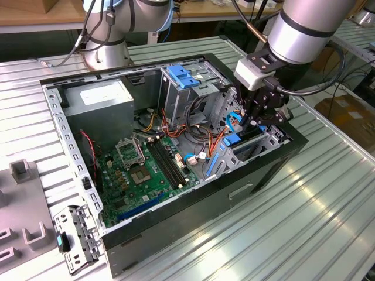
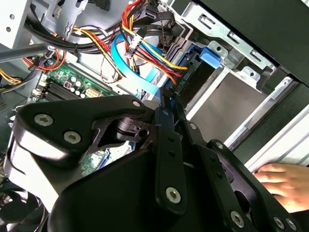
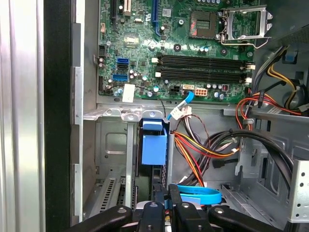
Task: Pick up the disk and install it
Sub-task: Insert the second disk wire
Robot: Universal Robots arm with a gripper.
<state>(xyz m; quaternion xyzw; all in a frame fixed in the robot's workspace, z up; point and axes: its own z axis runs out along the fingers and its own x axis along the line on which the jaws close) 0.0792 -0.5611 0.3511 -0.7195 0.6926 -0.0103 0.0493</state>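
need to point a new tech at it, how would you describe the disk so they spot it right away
Look in the open computer case on the ribbed metal table, at the corner on the exterior view's right, below the gripper. The disk stands on edge in the bay there, a dark slab in a blue plastic frame, unlike the bare grey cages beside it.

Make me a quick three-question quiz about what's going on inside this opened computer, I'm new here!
1. True or false: the motherboard lies inside the open case.
2. The gripper is nearest to: A) the power-supply box, B) the disk standing in the drive bay, C) the motherboard.
3. What colour is the disk's carrier frame?

Key: 1 true; 2 B; 3 blue.
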